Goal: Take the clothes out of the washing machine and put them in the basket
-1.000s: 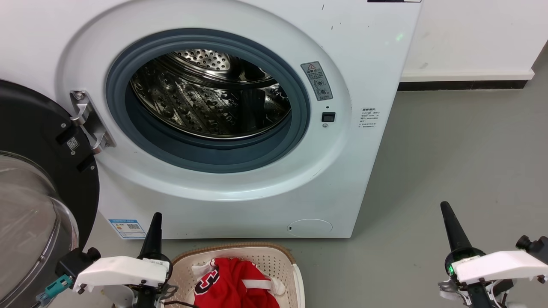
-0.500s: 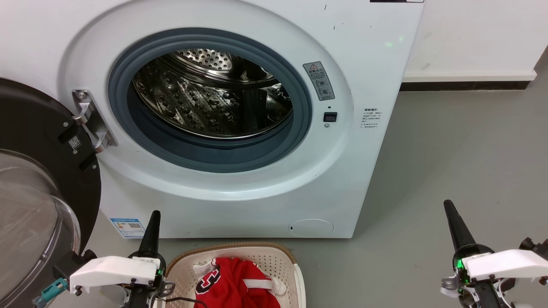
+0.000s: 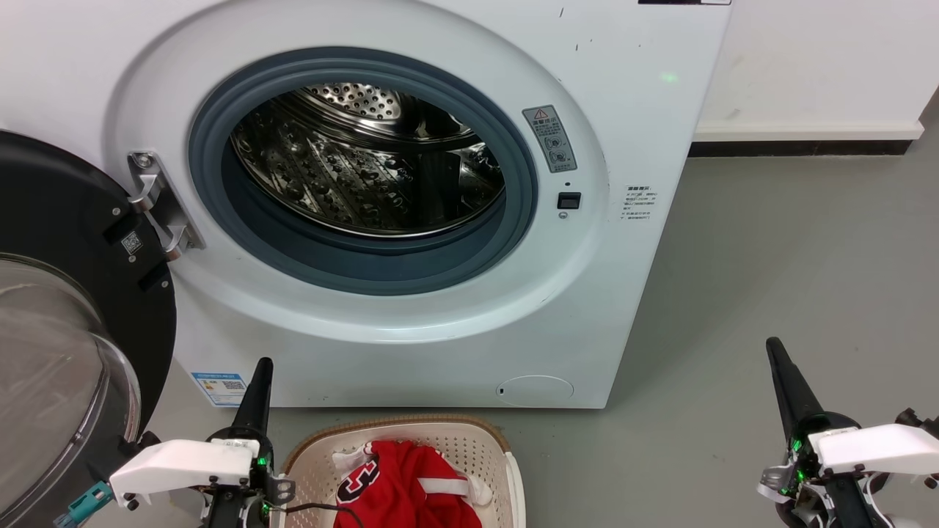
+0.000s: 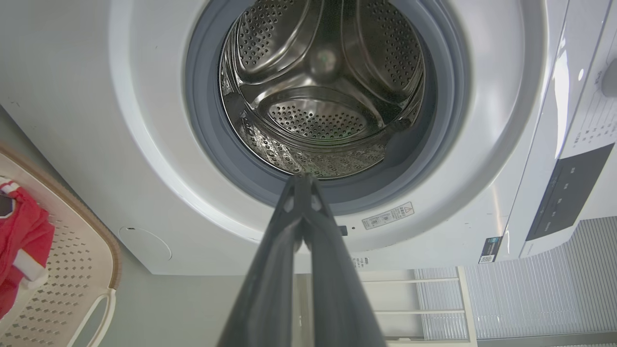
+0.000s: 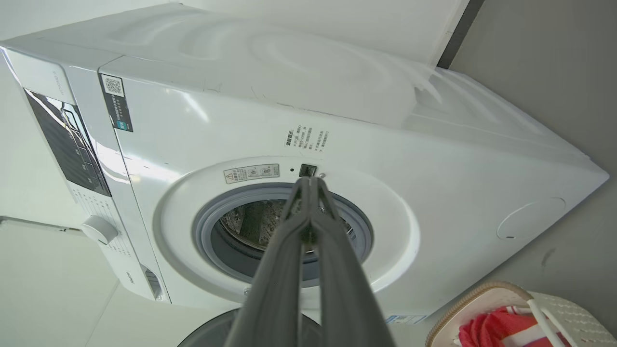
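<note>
Jersey (image 3: 411, 491) | unmoved in basket (image 3: 469, 446) | washing machine (image 3: 645, 110) drum bare | my left tool (image 3: 262, 364) and right tool (image 3: 773, 345) pinched together, empty, barely drifting | task looks done

Runs on the right as a smooth grey matt floor (image 3: 792, 279), ending at a plain white painted wall (image 3: 814, 59) above a thin black skirting strip (image 3: 792, 147). Takes soft, even light. Holds a white ribbed panel (image 4: 530, 289) in the left wrist view.
</note>
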{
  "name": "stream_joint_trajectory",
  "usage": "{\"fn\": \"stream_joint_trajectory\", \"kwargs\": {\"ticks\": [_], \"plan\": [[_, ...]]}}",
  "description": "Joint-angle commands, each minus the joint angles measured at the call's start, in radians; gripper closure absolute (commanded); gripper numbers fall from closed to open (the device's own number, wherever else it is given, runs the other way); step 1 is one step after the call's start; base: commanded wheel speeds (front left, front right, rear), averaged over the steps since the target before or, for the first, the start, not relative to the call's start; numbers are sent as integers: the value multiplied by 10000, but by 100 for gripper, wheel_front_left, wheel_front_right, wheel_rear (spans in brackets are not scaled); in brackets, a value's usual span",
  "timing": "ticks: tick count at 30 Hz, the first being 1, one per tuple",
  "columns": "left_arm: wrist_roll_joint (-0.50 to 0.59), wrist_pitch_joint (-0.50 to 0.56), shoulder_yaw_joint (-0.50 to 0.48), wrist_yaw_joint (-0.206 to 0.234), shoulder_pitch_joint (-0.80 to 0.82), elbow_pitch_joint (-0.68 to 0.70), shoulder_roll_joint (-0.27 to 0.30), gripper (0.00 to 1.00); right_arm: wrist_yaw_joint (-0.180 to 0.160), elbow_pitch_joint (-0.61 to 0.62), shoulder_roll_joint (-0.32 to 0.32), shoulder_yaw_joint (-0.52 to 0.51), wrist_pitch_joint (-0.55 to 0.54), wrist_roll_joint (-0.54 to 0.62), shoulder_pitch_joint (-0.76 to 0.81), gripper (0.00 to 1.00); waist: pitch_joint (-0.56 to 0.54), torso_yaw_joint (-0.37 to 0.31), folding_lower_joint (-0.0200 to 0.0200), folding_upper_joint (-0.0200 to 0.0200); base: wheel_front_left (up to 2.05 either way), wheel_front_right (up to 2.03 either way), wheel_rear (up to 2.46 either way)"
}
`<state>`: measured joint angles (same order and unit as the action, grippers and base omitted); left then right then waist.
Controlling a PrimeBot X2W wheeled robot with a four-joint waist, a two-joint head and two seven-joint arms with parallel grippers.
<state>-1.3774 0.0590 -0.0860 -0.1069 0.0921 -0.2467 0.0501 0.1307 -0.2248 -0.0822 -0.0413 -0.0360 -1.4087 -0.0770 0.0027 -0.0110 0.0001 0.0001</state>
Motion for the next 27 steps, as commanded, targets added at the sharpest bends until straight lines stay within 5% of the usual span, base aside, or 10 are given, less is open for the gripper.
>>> {"fn": "stream_joint_trajectory", "kwargs": {"ticks": [1, 27], "plan": [[-207, 57, -59, -74, 181, 59, 4, 100, 1, 11, -21, -44, -29, -238, -207, 100, 0, 4, -1, -1, 0, 0, 0], [-2207, 534, -299, -245, 205, 21, 0, 100, 0, -176, 46, -332, -452, -2227, -320, 100, 4, 100, -1, -1, 0, 0, 0]]}}
